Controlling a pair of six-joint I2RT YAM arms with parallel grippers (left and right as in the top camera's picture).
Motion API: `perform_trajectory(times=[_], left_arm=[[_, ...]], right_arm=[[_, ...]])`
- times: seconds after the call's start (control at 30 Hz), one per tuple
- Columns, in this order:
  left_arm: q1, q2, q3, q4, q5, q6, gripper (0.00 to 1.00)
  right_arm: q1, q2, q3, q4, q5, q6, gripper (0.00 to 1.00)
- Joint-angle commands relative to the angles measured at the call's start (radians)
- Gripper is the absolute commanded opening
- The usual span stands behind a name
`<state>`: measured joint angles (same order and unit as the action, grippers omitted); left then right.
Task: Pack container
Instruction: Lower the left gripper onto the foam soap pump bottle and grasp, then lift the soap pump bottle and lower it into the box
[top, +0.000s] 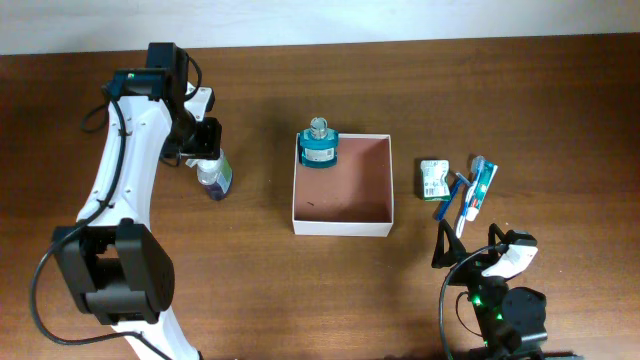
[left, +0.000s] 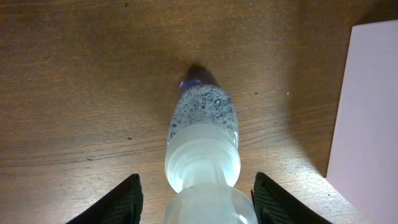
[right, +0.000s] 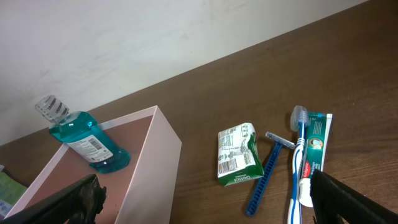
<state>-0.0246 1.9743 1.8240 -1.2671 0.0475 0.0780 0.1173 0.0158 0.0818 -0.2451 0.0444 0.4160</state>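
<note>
The container (top: 343, 226) is a square white-walled box with a reddish-brown inside, at the table's middle. A teal mouthwash bottle (top: 320, 148) stands in its far left corner and also shows in the right wrist view (right: 84, 140). My left gripper (top: 205, 152) is open around a clear bottle (top: 216, 180) that stands left of the box. In the left wrist view my left gripper's fingers (left: 198, 205) flank the bottle's white cap (left: 202, 137) with gaps on both sides. My right gripper (top: 468, 245) is open and empty, near the front right of the box.
Right of the box lie a green packet (top: 433, 178), a blue razor (top: 450, 197), a toothbrush (top: 470, 190) and a toothpaste tube (top: 484, 190). The right wrist view shows the packet (right: 236, 154), razor (right: 267, 171), toothbrush (right: 298, 155), tube (right: 315, 146) and box wall (right: 155, 168).
</note>
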Motion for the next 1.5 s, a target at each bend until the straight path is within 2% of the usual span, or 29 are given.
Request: perform_trajectory(times=[0.0,0.1,0.27,0.5,0.87,1.27,1.33,1.47], left_arm=[[0.005,0.008,-0.018,0.005,-0.011,0.005,0.56],[0.005,0.008,-0.035,0.018,-0.011,0.005,0.51],[0.005,0.008,-0.058,0.035,-0.011,0.005,0.5],[0.005,0.007,-0.057,0.045,-0.01,0.005,0.41],[0.005,0.005,0.028,-0.013,0.016,0.005,0.3],[0.005,-0.008,0.07,-0.061,0.027,0.005,0.27],[0.005,-0.016,0.083,-0.073,0.027,0.005,0.23],[0.005,-0.049,0.125,-0.099,0.047,0.005,0.22]], right_arm=[[-0.006,-0.01,-0.005,-0.005,0.013,0.001,0.98],[-0.006,-0.01,-0.005,-0.005,0.013,0.001,0.98],[-0.006,-0.01,-0.005,-0.005,0.013,0.001,0.98],[-0.006,-0.01,-0.005,-0.005,0.013,0.001,0.98],[-0.006,-0.01,-0.005,-0.005,0.013,0.001,0.99],[-0.006,-0.01,-0.005,-0.005,0.013,0.001,0.98],[-0.006,-0.01,-0.005,-0.005,0.013,0.001,0.98],[-0.006,-0.01,-0.005,-0.005,0.013,0.001,0.98]])
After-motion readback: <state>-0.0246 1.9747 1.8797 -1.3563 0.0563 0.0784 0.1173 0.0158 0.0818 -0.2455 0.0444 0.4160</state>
